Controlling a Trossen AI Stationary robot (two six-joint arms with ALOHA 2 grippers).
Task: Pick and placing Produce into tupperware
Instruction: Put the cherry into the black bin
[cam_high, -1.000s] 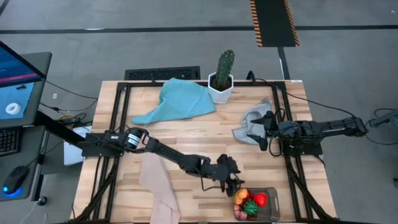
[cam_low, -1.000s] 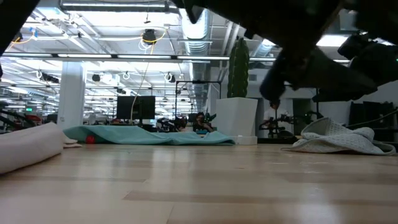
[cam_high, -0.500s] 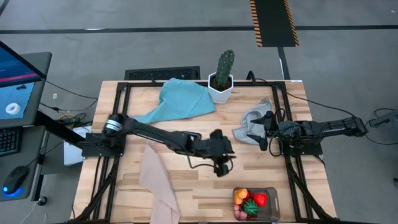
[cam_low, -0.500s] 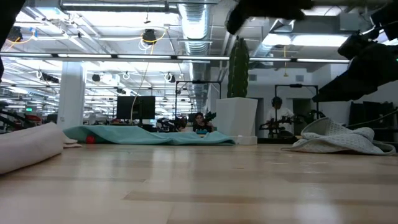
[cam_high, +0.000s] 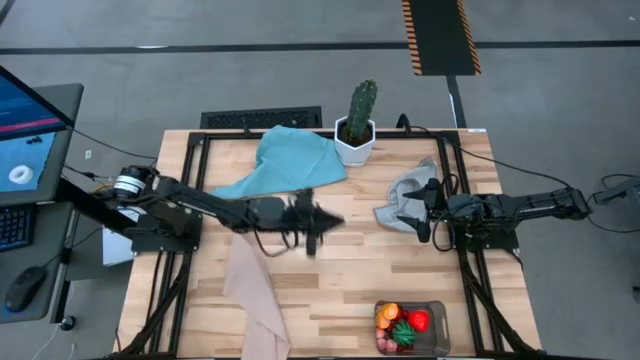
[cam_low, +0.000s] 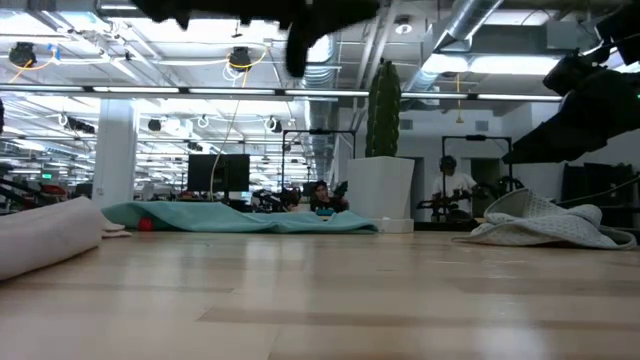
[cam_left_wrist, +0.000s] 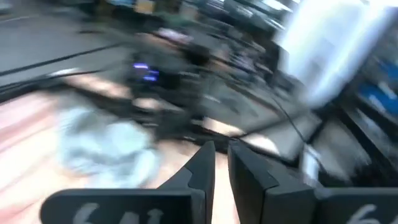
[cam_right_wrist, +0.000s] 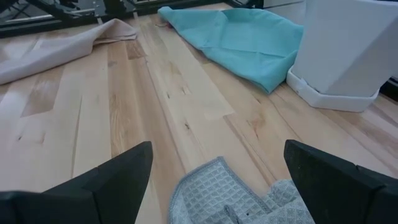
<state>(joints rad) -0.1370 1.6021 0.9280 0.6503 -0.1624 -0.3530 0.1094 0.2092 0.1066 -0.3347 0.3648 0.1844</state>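
Above the table's middle hangs the left tool (cam_high: 312, 222), nearly closed, empty.

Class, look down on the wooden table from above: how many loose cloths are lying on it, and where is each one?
3. The teal cloth lies at the back beside the white cactus pot, the grey cloth at the right, and the beige cloth at the front left.

Teal cloth (cam_high: 285, 163), cactus (cam_high: 359, 106) (white pot), grey rag (cam_high: 404, 198), beige cloth (cam_high: 254, 298) on table (cam_high: 330, 290).
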